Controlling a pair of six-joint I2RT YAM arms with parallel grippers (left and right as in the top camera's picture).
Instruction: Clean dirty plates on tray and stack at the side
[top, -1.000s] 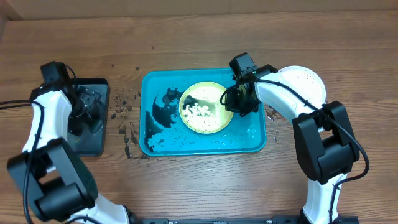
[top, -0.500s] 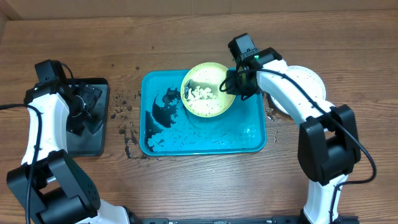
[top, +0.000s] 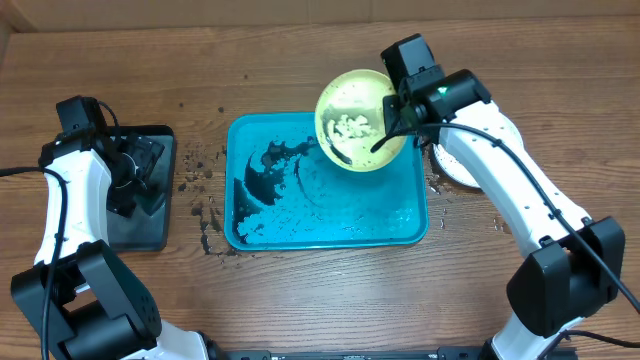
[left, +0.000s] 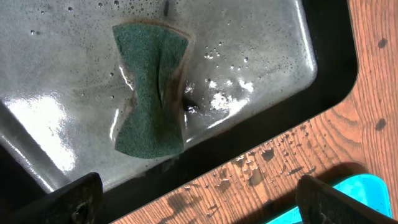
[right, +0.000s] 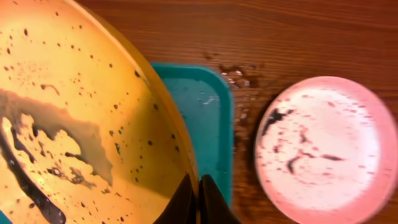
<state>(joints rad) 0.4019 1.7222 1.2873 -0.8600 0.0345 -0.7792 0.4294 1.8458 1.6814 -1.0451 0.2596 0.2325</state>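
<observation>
The lime-green plate (top: 360, 120) is up in the air now, tilted, hanging over the far right corner of the teal tray (top: 380, 205) with its far edge out past the tray's rim. The right gripper (top: 397, 128) has its fingers pressed together on the plate's right rim; in the right wrist view the two dark fingertips (right: 186, 202) meet right at that edge. Look at the plate's face: a pale centre with a clump of white foam, a dark streak sweeping under it, and fine dark specks all over. Close up, the plate (right: 74, 124) shows a grey-brown smear among the speckles.

The tray itself is wet, with dark dirt smeared across its left half. Just beside its right end, on the wooden table (top: 300, 300), sits the white plate (top: 455, 168), half hidden under the right arm; from the wrist the white plate (right: 323, 149) carries dark streaks and specks too.

Over on the left, the left gripper (left: 199, 199) hangs with its fingers spread wide above the black-rimmed grey tray (left: 261, 74), where a green sponge (left: 149, 93), pinched at the waist, lies in soapy water.

A second ago that green plate lay flat in the tray; half a second ago it was tipped up at the far rim; now it has risen and swung right, toward the white plate. The left arm has barely shifted.
</observation>
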